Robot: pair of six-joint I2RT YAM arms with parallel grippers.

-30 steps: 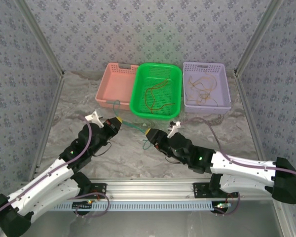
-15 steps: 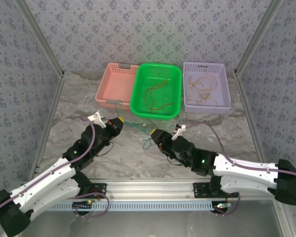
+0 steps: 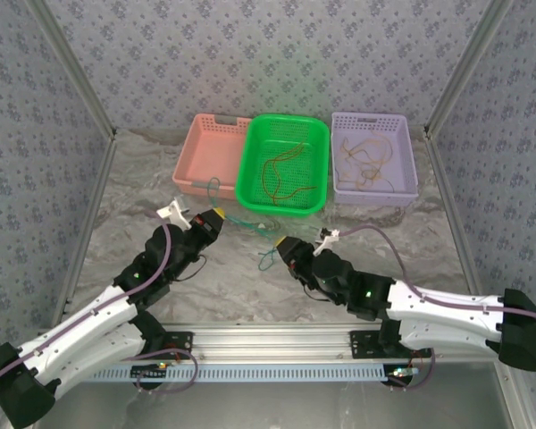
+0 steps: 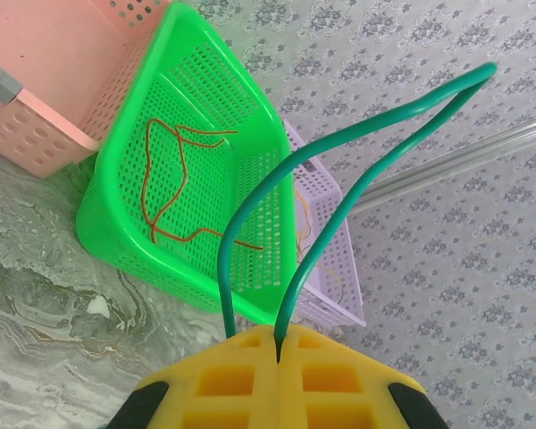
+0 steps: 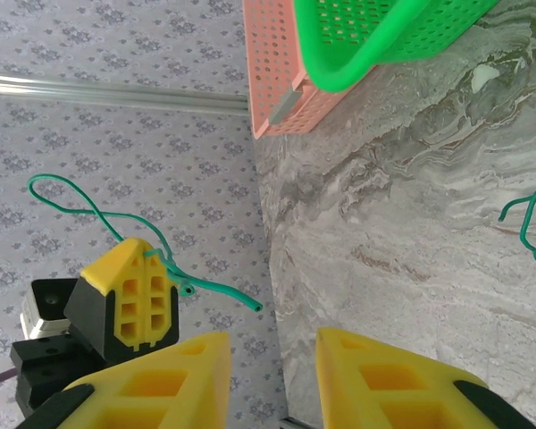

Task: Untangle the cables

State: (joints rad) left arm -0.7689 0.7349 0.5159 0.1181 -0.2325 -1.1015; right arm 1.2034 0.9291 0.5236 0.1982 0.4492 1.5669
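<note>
The left tool is clenched on a green cable. Its yellow pads meet flush, and both strands of a tall loop rise out of the seam between them, so the wire is pinned at a doubled-over spot and lifted off the table. That hold looks meant to anchor one side of the tangle while the other arm works on it. The right tool faces it from close by with its yellow fingers parted and nothing between them. It is aimed toward the short free tail that sticks out past the left tool, probably to take that tail and pull it clear. Just beside the right tool, a teal cable lies in a loose curl on the marbled surface. I cannot tell whether it is joined to the held wire. Farther back, three baskets stand in a row, touching side to side, and appear to serve as colour bins. The green basket holds a red-orange cable, the lavender basket holds yellow cables, and the pink basket is on the left. With wires already sorted there, the job seems well along, and the green-teal pair on the table is what remains.
</note>
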